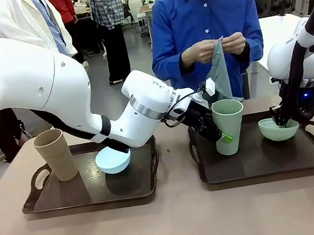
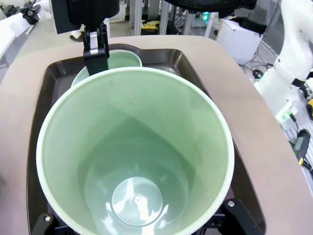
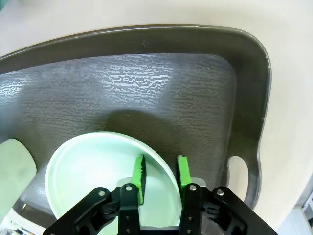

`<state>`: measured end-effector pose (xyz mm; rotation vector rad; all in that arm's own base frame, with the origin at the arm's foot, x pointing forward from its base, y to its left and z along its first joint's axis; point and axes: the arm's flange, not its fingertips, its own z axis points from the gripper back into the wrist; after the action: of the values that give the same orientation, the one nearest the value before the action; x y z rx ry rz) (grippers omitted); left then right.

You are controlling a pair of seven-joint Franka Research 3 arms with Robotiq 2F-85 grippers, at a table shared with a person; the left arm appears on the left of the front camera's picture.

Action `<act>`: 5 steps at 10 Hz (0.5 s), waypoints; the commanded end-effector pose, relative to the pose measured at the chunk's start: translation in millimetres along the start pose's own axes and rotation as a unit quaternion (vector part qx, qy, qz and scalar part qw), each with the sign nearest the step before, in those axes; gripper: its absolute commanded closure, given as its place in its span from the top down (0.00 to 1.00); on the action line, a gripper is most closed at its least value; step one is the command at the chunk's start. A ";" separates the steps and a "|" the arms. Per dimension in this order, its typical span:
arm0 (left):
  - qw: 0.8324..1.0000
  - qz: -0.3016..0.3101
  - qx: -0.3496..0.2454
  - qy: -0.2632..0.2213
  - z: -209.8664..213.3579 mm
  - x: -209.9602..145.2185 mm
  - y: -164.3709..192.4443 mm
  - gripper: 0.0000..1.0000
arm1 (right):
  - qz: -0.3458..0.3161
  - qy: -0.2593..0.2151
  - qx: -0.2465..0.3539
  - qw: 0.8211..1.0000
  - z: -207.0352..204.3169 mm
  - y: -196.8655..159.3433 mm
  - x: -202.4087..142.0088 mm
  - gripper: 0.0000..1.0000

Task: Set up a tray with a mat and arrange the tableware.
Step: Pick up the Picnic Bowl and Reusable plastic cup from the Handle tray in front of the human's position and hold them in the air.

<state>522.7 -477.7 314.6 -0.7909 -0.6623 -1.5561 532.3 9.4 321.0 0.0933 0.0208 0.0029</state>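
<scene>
Right tool (image 3: 160, 164) pinches green bowl (image 3: 88, 171) rim (one finger inside).

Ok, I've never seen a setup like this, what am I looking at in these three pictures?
These are two white robot arms at a table, facing a person. The front picture looks across the table from between the arms; the other two come from a camera on each wrist, looking along the fingers. There are two dark trays: the left tray holds a tan cup and a light blue bowl, and the right tray holds a pale green cup and a pale green bowl. The left gripper straddles the pale green cup; whether it grips it I can't tell. The right gripper pinches the pale green bowl's rim. The person holds a grey cloth.
</scene>
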 end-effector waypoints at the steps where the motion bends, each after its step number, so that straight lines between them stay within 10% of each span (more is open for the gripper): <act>1: 1.000 0.009 0.008 -0.002 3.4 2.4 -0.9 0.28 | 0.006 0.003 0.010 1.000 -2.3 0.0 2.9 0.00; 2: 1.000 0.009 0.009 -0.002 4.1 2.6 -0.9 0.00 | 0.006 0.003 0.009 1.000 -2.2 0.1 3.0 0.00; 3: 1.000 0.011 0.010 -0.001 5.2 2.4 -1.5 0.28 | 0.005 0.001 0.008 1.000 -2.0 0.5 2.1 0.00; 4: 1.000 0.013 0.013 0.002 6.4 2.0 -1.8 0.00 | 0.003 -0.003 0.005 1.000 -0.6 0.8 0.7 0.00; 5: 1.000 0.015 0.014 0.003 7.9 2.2 -1.6 0.00 | 0.001 -0.007 -0.001 1.000 2.0 1.5 -0.8 0.00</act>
<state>525.5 -475.4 315.6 -0.7832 -0.6665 -1.5386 536.4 12.0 337.9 0.0968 0.0010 0.0082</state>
